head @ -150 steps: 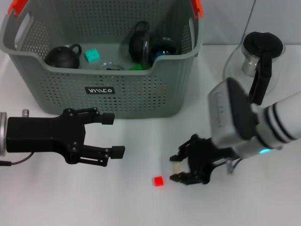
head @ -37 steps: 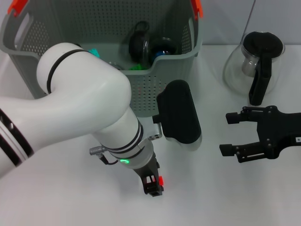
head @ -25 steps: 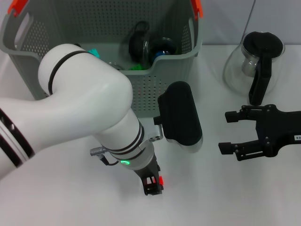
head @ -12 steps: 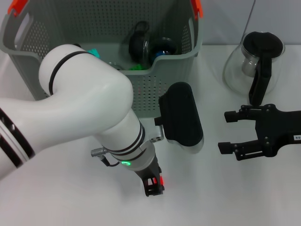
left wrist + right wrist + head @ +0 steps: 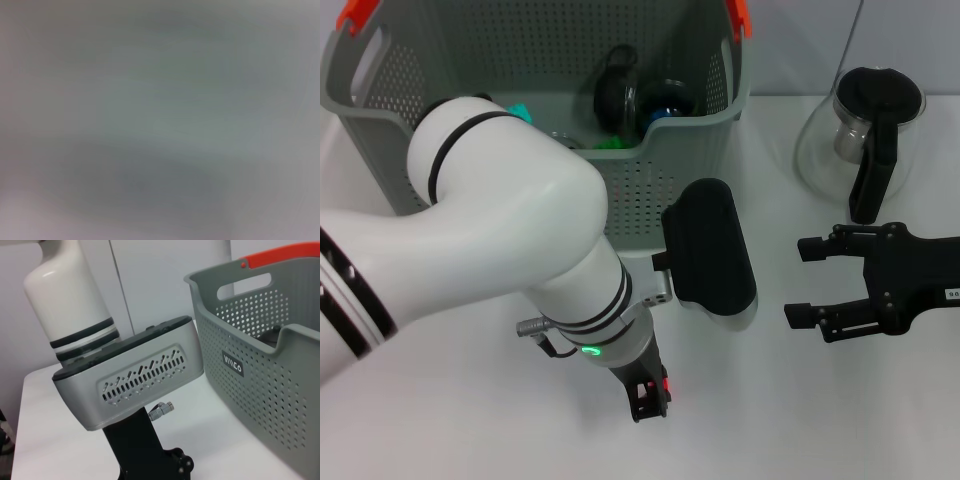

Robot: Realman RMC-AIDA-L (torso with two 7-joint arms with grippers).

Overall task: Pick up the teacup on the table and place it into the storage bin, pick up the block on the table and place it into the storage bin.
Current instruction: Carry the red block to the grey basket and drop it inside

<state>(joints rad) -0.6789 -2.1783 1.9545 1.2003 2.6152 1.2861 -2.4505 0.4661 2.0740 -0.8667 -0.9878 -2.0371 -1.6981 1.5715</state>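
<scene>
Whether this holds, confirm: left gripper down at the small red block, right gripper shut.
Not quite. The head view shows the right gripper open, off to the right above the table; the left gripper is down at the small red block.

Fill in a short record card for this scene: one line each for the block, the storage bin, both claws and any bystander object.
block: small red block, on the white table, partly hidden between the left claw's fingers
left claw: down at the block, fingers either side; grip cannot be confirmed
right claw: open, empty, off to the right above the table
storage bin: grey perforated storage bin, behind the left arm, holding dark teaware and small coloured pieces
bystander: glass pot, black lid, standing right of the bin
</scene>
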